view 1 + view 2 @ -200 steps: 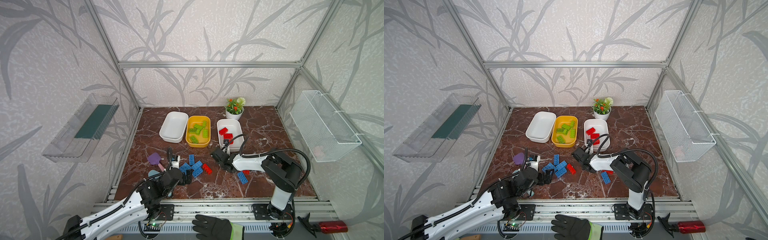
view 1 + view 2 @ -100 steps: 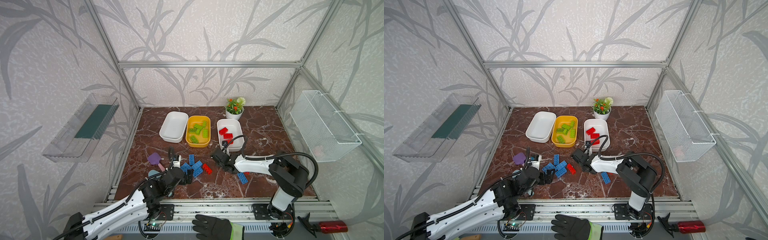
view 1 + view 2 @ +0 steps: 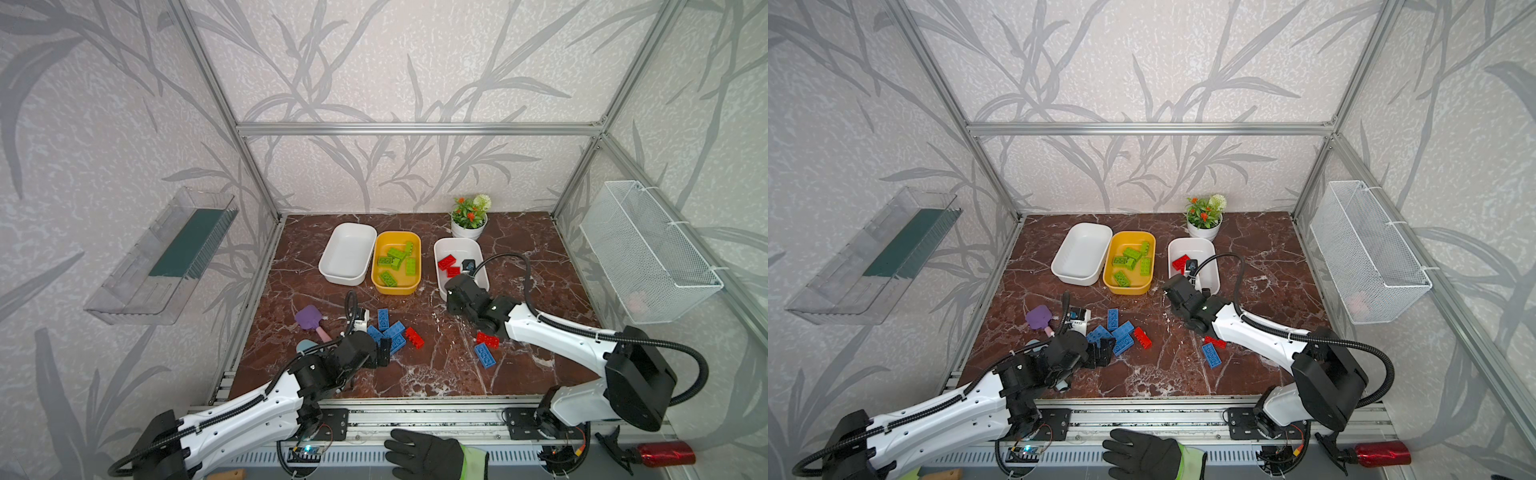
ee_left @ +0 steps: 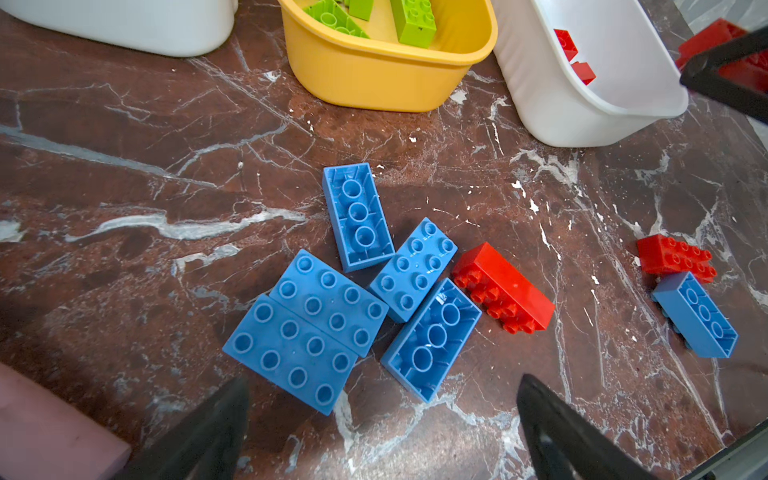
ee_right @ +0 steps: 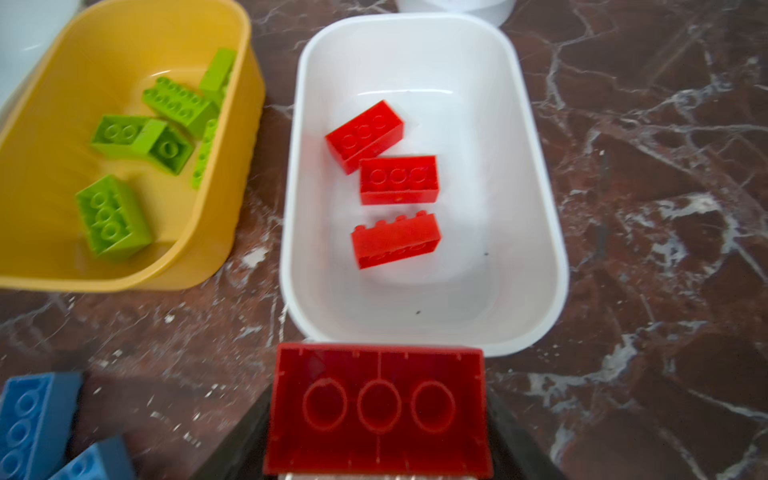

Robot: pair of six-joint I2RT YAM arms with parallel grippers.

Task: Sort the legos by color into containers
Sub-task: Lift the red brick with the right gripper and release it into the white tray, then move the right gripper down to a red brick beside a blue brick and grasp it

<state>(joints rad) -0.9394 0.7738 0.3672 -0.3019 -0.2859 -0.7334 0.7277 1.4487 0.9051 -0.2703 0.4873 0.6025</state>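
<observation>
Right wrist view: toward the desk's (image 5: 665, 166) back edge, a yellow tub (image 5: 37, 232) of green bricks (image 5: 112, 216) sits beside a white tub (image 5: 515, 166) with three red bricks (image 5: 398, 179). My right jaws grip a red brick (image 5: 378, 409) just short of that tub's near rim. My left jaws gape wide over a cluster of blue bricks (image 4: 328, 307) at the desk's front left.
</observation>
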